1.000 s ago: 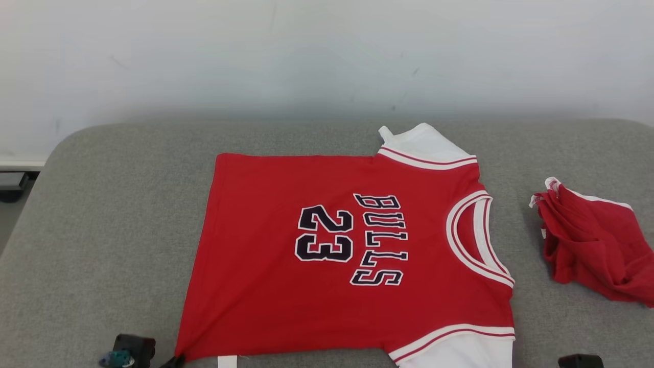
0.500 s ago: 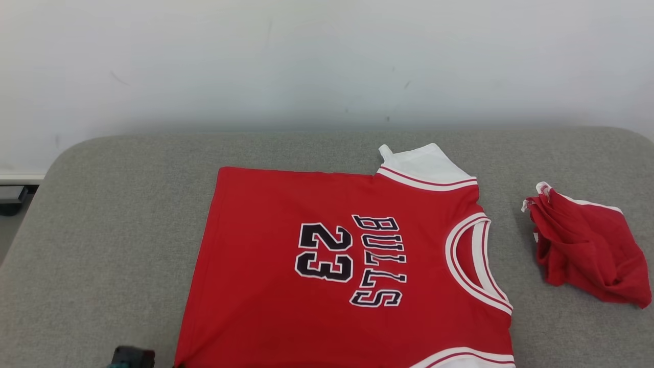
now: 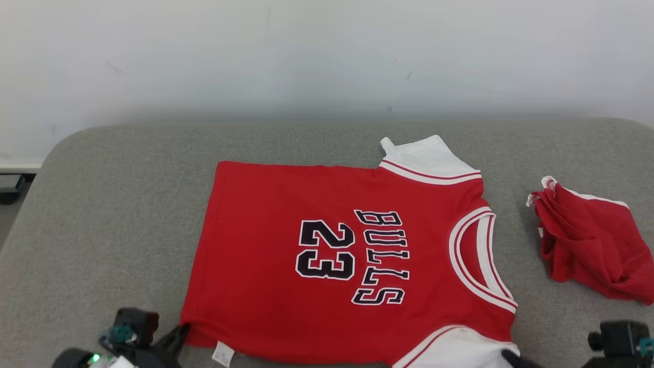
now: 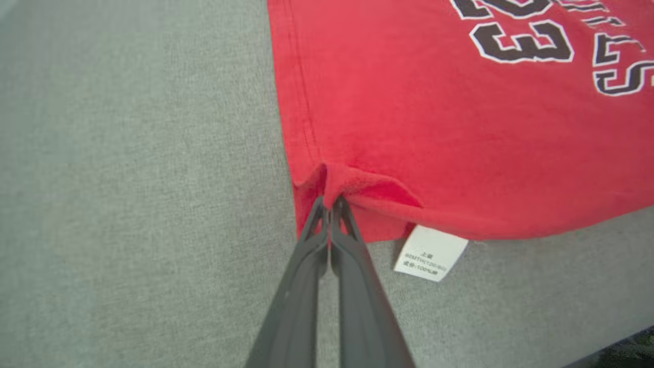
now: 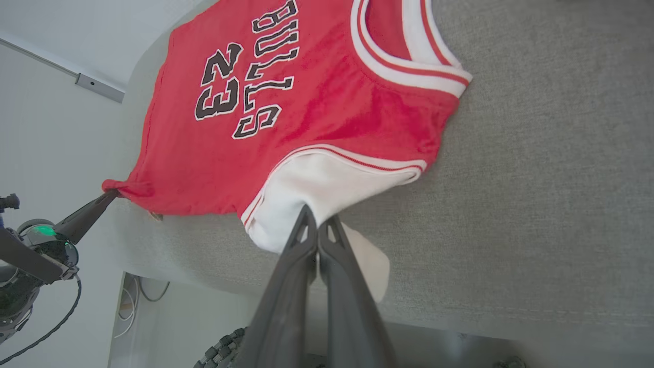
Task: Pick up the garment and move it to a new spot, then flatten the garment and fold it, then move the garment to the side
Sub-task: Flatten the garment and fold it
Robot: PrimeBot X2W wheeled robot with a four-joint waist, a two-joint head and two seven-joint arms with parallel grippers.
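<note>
Pinching the near-left hem corner of the red jersey (image 3: 332, 255), the left gripper (image 4: 329, 202) has its two dark fingers pressed together on a small raised pleat of cloth, with the white care label (image 4: 430, 253) lying just to the right of the tips. Along the same near edge, the right gripper (image 5: 317, 214) is likewise clamped, its fingers meeting on the near white sleeve (image 5: 317, 189); a pale flap shows beside those fingers, possibly more of that sleeve, though the angle makes it hard to be sure. The jersey lies face up and mostly flat on the grey cushion (image 3: 102, 204), its long axis running left to right, hem at the left and collar (image 3: 483, 255) at the right, so the whole body of cloth stretches away from both grippers toward the far side. That relation is what the next move seems to turn on: with both near corners held, the near edge can be drawn taut or carried over toward the far edge for a fold. The far sleeve (image 3: 426, 156) pokes out beyond the far edge. A crumpled red cloth (image 3: 592, 245) sits well apart at the right, near enough to matter if the jersey is later slid that way. Behind the cushion rises a plain pale wall (image 3: 306, 51).
</note>
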